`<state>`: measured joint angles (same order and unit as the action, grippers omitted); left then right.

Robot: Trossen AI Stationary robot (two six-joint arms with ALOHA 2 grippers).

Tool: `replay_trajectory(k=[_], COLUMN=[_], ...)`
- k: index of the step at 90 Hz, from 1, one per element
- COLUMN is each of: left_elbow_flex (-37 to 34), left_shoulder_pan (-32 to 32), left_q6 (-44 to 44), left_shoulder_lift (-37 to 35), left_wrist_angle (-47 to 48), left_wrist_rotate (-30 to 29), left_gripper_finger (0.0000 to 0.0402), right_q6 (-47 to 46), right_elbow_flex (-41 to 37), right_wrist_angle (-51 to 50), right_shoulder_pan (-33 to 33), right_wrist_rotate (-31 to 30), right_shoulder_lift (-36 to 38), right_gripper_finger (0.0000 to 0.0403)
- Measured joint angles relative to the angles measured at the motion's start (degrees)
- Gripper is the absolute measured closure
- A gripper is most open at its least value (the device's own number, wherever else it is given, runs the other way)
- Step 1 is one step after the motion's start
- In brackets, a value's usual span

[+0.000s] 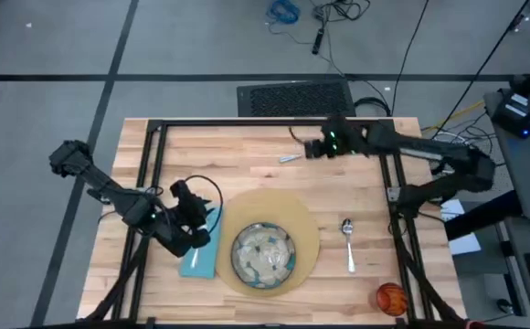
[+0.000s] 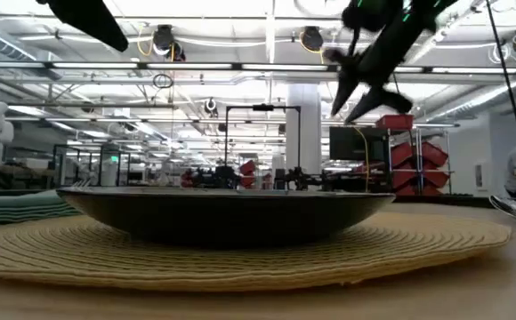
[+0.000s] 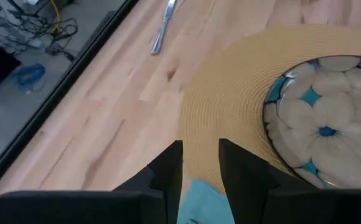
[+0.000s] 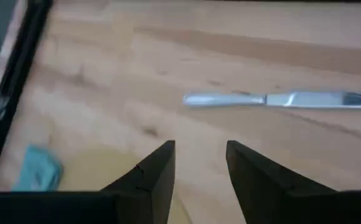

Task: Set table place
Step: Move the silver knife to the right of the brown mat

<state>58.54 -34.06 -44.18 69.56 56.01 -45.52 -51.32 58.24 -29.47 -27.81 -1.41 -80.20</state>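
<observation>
A speckled dish [image 1: 264, 254] sits on the round tan placemat [image 1: 303, 219] at the table's near middle. A teal napkin [image 1: 199, 256] lies flat at the mat's left. My left gripper [image 1: 195, 217] hovers open over the napkin's far end [image 3: 206, 202], its fingers over the mat's edge [image 3: 199, 124] with nothing between them. A silver knife [image 4: 280, 99] lies flat on the wood near the far edge. My right gripper [image 4: 199, 163] is open above the table just short of it, raised clear in the low view [image 2: 362, 100].
A spoon [image 1: 348, 242] lies on the wood right of the mat, and an orange cup [image 1: 391, 297] stands at the near right corner. A dark keyboard-like slab [image 1: 294, 97] lies beyond the far edge. Bare wood [image 1: 238, 151] stretches along the far left.
</observation>
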Motion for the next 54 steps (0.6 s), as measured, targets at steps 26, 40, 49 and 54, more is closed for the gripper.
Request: replay_trajectory(k=[26,40,49,54], left_elbow_flex=[0.00,0.00,0.00,0.00], left_shoulder_pan=[-0.09,-0.26,-0.94,-1.36], left_q6=[3.30,4.34,4.46,4.46], left_shoulder_lift=[0.00,0.00,0.00,0.00], left_wrist_angle=[0.02,0.00,0.02,0.00], left_wrist_rotate=[0.21,1.88,1.99,2.02], left_gripper_finger=[0.0314,0.0314,0.0314,0.0314], right_q6=[-9.72,-10.46,-10.14,-9.95], right_elbow_flex=[1.85,6.24,8.51,9.43], right_wrist_angle=[15.18,8.19,4.91,2.63], right_shoulder_pan=[0.43,2.23,2.86,2.72], right_wrist_rotate=[6.30,6.29,6.26,6.25], right_shoulder_lift=[-15.65,-20.52,-22.25,-22.92], right_gripper_finger=[0.0266,0.0266,0.0266,0.0266])
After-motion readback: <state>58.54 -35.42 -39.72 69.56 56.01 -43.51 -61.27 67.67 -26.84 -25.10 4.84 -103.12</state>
